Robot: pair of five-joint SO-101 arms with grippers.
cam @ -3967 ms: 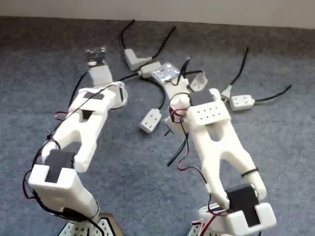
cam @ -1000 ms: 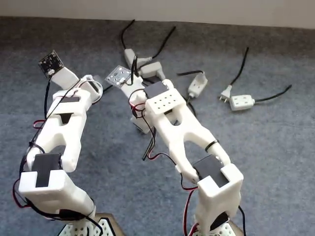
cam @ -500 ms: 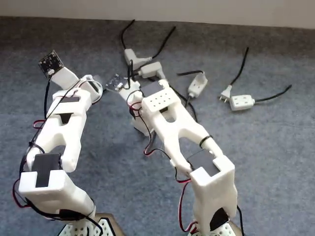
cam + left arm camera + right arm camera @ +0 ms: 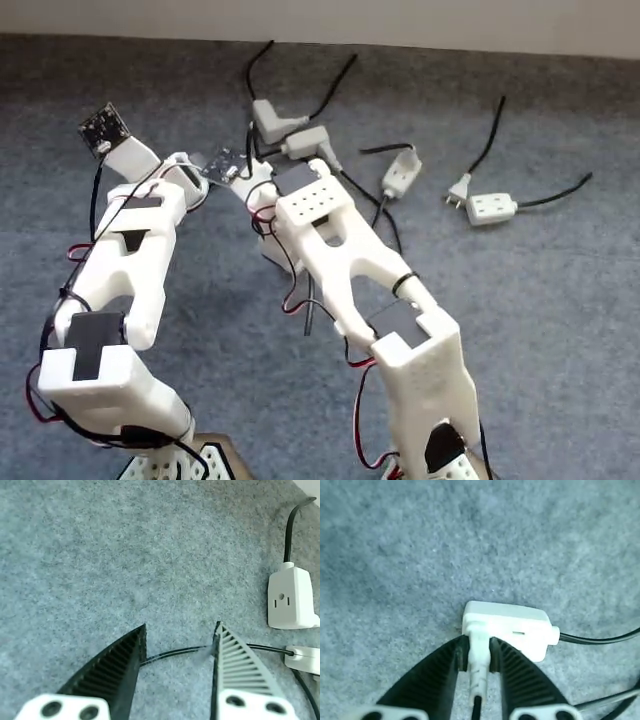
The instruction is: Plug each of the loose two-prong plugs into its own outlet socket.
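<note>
Right tool (image 4: 479, 641) swung left — left tool (image 4: 180, 626), too

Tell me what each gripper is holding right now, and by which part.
The right gripper holds a white plug by its narrow body, pinched between both fingers, its front at the outlet socket. The left gripper is open and holds nothing.

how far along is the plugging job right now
One plug is already in its outlet, at the back. In hand: the right tool is shut on a plug, held against a white socket. Still to do: the left tool is open over a black cable; another plug lies loose beside its socket.
</note>
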